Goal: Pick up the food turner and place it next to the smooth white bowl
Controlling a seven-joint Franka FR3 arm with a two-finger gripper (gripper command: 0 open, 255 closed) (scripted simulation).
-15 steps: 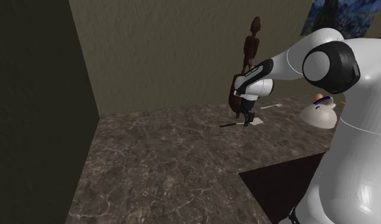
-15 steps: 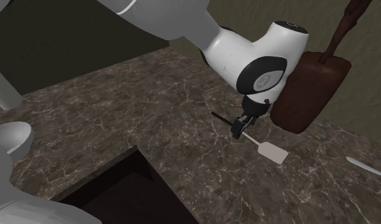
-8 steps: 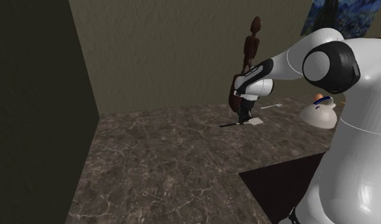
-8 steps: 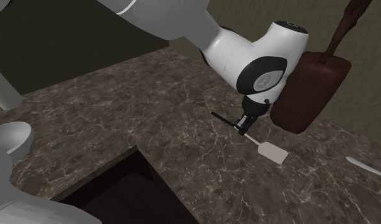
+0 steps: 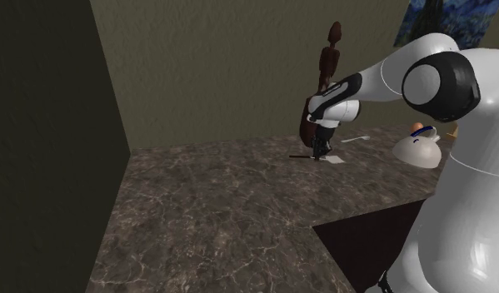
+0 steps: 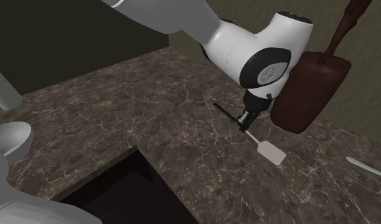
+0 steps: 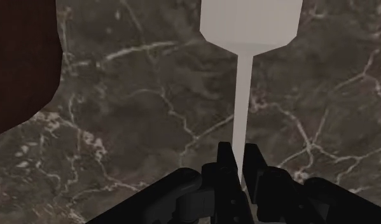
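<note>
Wrist view: the hand (image 7: 238, 154) is clamped on the thin pale shaft of the food turner (image 7: 244, 83). Its two black fingers press the shaft from either side, and the broad pale blade points away from them over the dark veined surface (image 7: 138, 108).

In the second exterior view the hand (image 6: 246, 121) grips the food turner (image 6: 262, 145) where the black handle meets the pale shaft. The handle sticks out to the left and the blade slopes down to the right. I cannot tell whether the blade is clear of the surface (image 6: 119, 108). A dark brown object (image 6: 310, 89) stands just beyond the hand on the far side.

In the second exterior view the white bowl (image 5: 418, 150) sits well apart from the hand (image 5: 321, 151), to the left and close to the robot's body.

The step in hand looks like the lift. The grip is off the turner's middle, so the blade end may sag or swivel. A straight, slow rise would suit, high enough for the blade to clear the surface before any sideways travel. The carry should swing away from the dark brown object and end with the turner laid flat beside the bowl, not touching its rim.
</note>
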